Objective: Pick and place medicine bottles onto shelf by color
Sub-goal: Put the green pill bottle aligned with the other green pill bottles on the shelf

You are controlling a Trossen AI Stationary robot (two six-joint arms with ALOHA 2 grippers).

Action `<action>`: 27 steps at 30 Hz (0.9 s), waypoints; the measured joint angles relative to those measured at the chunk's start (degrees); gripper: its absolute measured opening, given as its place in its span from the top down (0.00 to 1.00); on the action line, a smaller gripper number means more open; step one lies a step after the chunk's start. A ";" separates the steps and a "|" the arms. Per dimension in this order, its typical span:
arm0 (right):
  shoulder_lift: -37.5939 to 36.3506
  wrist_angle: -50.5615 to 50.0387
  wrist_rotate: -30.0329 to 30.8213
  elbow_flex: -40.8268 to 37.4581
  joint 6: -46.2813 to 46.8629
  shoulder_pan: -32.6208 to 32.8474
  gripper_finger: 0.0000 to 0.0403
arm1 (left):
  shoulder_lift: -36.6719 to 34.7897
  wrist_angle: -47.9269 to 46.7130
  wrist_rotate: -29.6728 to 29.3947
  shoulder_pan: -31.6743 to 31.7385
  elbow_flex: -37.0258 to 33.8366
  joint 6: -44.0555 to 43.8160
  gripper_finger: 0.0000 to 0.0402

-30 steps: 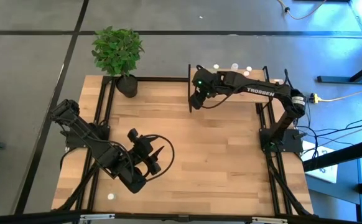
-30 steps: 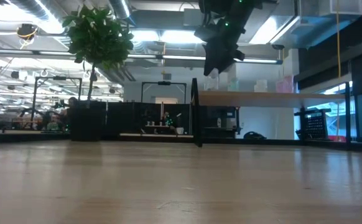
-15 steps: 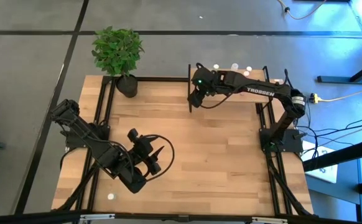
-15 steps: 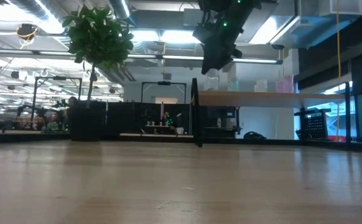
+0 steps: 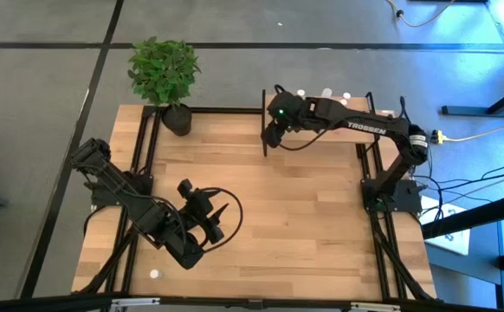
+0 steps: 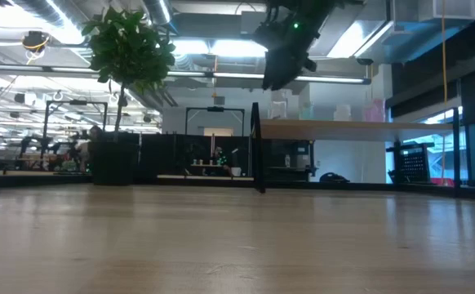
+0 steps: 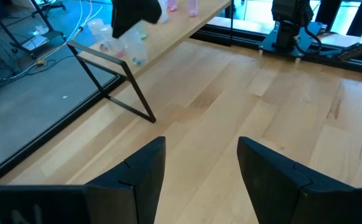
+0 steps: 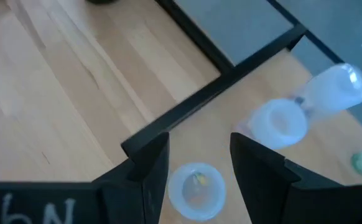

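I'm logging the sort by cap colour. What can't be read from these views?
- Shelf, high view: the right arm covers most of it; few bottles show.
- Bottles, low view: faint, cap colours unreadable.
- Bottle between the right end effector's fingers: cap colour cannot be told.
- Lone bottle beside the left arm: too small to tell.

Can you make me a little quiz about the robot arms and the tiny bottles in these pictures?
1. True or false: the left gripper holds a bottle.
2. Which gripper hovers over the shelf? A) left B) right
3. Fill in: seen from the right wrist, a white-capped bottle shows between the right gripper's open ____.

Key: 1 false, its fingers are open with only the tabletop beyond them. 2 B. 3 fingers.
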 joint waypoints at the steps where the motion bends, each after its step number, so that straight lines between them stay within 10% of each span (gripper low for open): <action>1: -0.53 0.47 -0.01 0.01 0.01 0.00 0.57 | 0.00 0.00 0.00 0.00 0.00 0.01 0.52; 13: -8.29 3.32 0.06 0.02 -10.67 4.56 0.57 | -0.41 -0.04 0.42 -0.19 0.00 -0.01 0.52; 27: -14.93 4.71 -0.11 0.04 -19.64 25.58 0.57 | -11.21 -7.15 16.32 -3.51 0.04 -5.16 0.52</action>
